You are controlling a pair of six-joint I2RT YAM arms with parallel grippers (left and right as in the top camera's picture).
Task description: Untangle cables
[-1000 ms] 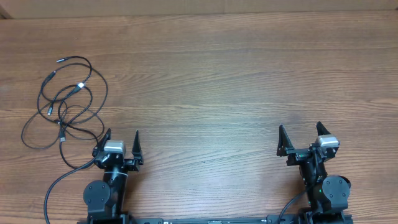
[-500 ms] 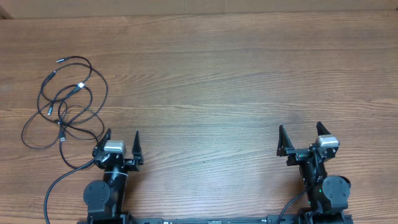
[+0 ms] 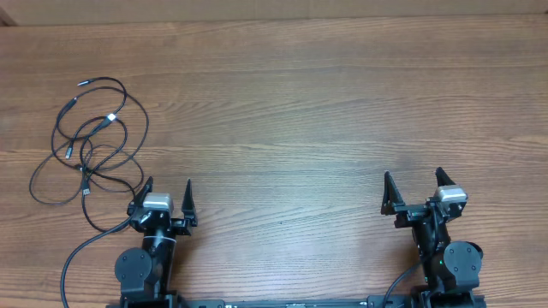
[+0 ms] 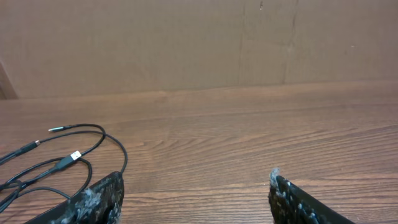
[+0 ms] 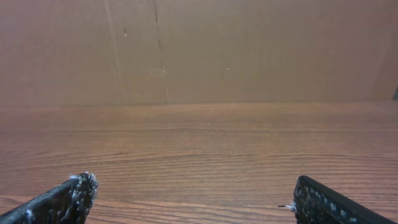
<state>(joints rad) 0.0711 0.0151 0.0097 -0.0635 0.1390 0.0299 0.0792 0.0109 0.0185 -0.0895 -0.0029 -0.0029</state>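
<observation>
Here the cables point(image 3: 90, 141) lie in a messy pile of loops on the far left of the tabletop point(image 3: 300, 111), with their little plugs point(image 3: 110, 117) poking out. The left gripper point(image 3: 168, 183) sits just behind them, open wide and holding nothing. The right gripper point(image 3: 413, 174) is well apart on the other side, also open wide and empty. I think the job has not started yet. Next, the left gripper likely needs to reach forward and left, go low, and pinch one loose end. Nothing has moved since the earlier picture.
</observation>
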